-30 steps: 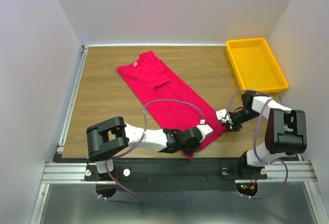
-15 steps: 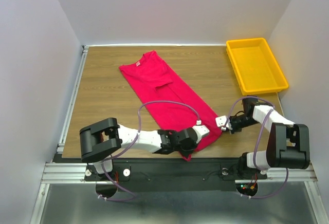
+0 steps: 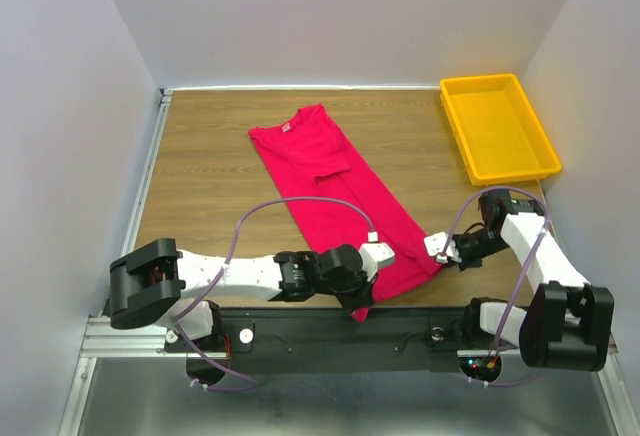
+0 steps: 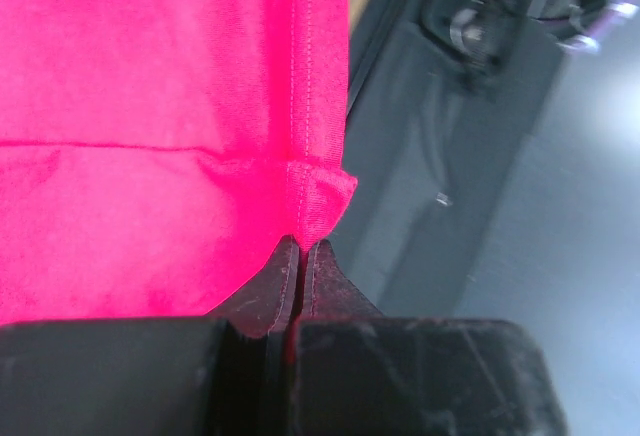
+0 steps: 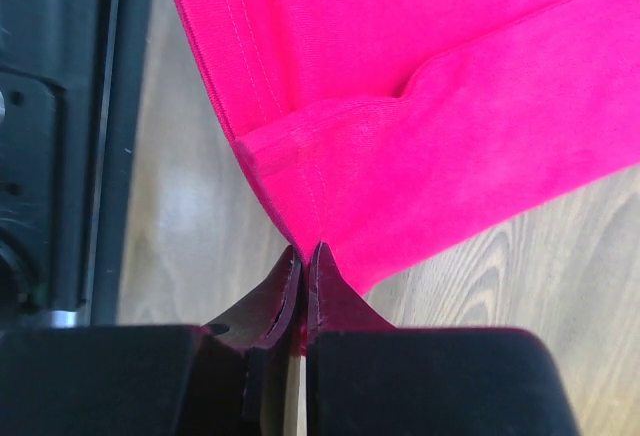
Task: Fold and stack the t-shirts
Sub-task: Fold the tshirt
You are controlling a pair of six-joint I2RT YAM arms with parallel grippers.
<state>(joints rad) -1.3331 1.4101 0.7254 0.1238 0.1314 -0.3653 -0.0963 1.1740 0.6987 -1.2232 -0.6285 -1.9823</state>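
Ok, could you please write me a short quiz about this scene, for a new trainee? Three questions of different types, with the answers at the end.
1. True or false: the red t-shirt lies inside the yellow tray.
2. Choose one. The right arm's jaws are:
A. open above the tray
B. shut on a corner of the t-shirt's hem
C. shut on nothing, away from the cloth
3. Short answer: which end of the t-shirt is closest to the arms' bases, the collar or the bottom hem?

Key
1. False. It lies flat on the table, and the tray is apart from it at the far right.
2. B
3. The bottom hem.
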